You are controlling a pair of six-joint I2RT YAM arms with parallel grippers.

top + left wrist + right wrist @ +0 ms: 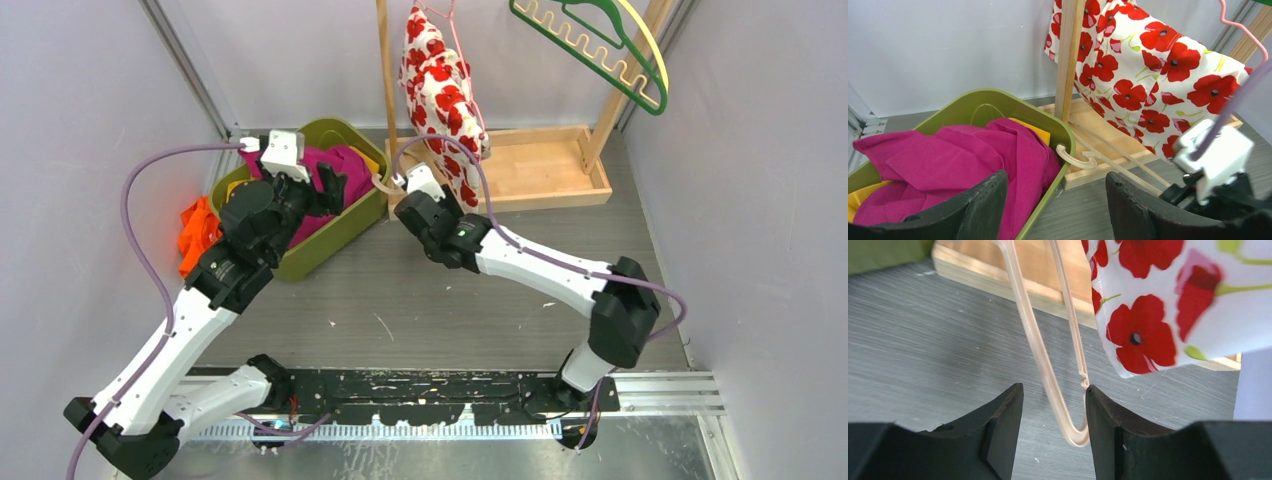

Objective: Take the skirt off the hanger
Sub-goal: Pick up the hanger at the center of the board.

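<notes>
A bare beige hanger (1035, 340) reaches in the air from my right gripper to the bin's rim, its hook (1083, 161) resting by the rim. My right gripper (1054, 388) is open around the hanger's looped end; the right finger touches the thin bar and the left finger stands apart. A magenta cloth (948, 155), likely the skirt, lies crumpled in the olive bin (340, 240). My left gripper (1055, 175) hangs open over the bin's right edge, holding nothing. A white poppy-print garment (440, 90) hangs from a pink hanger (1235, 22) on the rack.
The wooden rack base (540, 165) and its uprights stand at the back. A green hanger (600, 50) hangs at the top right. An orange cloth (198, 230) lies left of the bin against the wall. Yellow fabric (1035, 131) shows under the magenta cloth.
</notes>
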